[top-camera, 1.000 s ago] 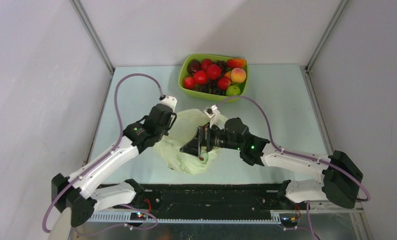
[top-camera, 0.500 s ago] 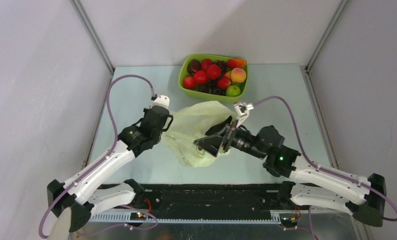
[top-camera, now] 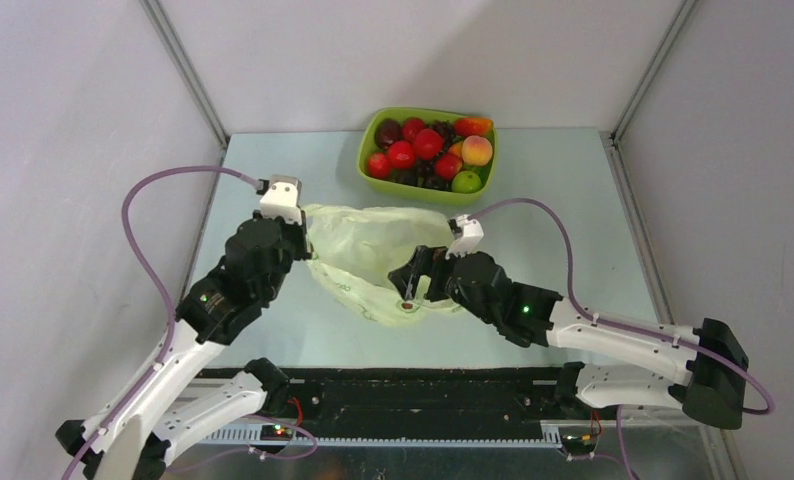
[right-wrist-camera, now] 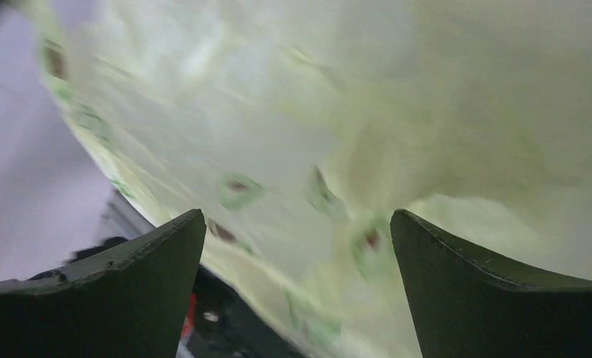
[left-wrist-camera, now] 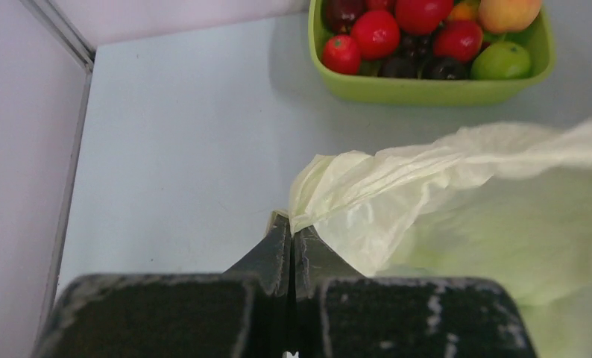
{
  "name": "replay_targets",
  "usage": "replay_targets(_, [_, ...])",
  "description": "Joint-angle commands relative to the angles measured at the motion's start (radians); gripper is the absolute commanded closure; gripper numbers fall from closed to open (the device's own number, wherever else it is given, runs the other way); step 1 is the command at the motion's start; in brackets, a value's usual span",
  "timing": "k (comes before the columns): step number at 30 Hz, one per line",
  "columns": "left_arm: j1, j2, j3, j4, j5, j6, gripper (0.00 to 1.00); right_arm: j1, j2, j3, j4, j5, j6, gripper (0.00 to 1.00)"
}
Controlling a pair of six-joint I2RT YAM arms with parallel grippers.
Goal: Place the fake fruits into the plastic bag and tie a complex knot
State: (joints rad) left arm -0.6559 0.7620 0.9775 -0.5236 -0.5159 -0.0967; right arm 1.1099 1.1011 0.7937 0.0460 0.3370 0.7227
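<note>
The pale yellow-green plastic bag (top-camera: 378,250) hangs stretched in mid-table. My left gripper (top-camera: 307,245) is shut on its left edge; in the left wrist view the jaws (left-wrist-camera: 291,224) pinch a gathered fold of the bag (left-wrist-camera: 427,179). My right gripper (top-camera: 413,285) stands wide open against the bag's near right side. In the right wrist view the bag (right-wrist-camera: 315,112) fills the frame, with nothing between the spread fingers (right-wrist-camera: 297,224). The fake fruits (top-camera: 427,143) lie in the lime-green tray (top-camera: 413,190), among them a peach (top-camera: 477,150) and a green apple (top-camera: 465,181). No knot shows.
The tray (left-wrist-camera: 427,89) of fruits (left-wrist-camera: 375,33) stands at the table's far edge, just beyond the bag. White walls with metal posts close in the left, right and back. A black rail runs along the near edge between the arm bases.
My left arm has risen with the bag's edge, lifting it higher above the table. My right arm has shifted at the bag's near right side, its fingers still open.
</note>
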Motion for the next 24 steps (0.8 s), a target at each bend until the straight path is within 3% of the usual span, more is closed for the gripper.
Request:
replay_targets(1, [0.004, 0.024, 0.067, -0.005, -0.026, 0.046, 1.00, 0.009, 0.009, 0.073, -0.153, 0.034, -0.084, 0.00])
replay_targets(5, [0.004, 0.046, 0.060, 0.002, 0.053, 0.094, 1.00, 0.013, 0.010, 0.084, -0.042, -0.193, -0.270, 0.00])
replay_targets(9, [0.004, 0.064, 0.041, 0.029, 0.055, 0.095, 1.00, 0.014, 0.020, 0.141, -0.060, -0.264, -0.342, 0.00])
replay_targets(16, [0.004, 0.079, 0.018, 0.035, -0.209, 0.094, 1.00, -0.027, -0.024, 0.163, -0.174, -0.178, -0.270, 0.01])
replay_targets(21, [0.010, 0.049, -0.044, 0.078, -0.379, 0.095, 1.00, -0.133, -0.050, 0.181, -0.328, -0.057, -0.231, 0.00])
replay_targets(24, [0.015, 0.028, -0.087, 0.108, -0.391, 0.095, 1.00, -0.228, -0.012, 0.228, -0.396, -0.015, -0.258, 0.01])
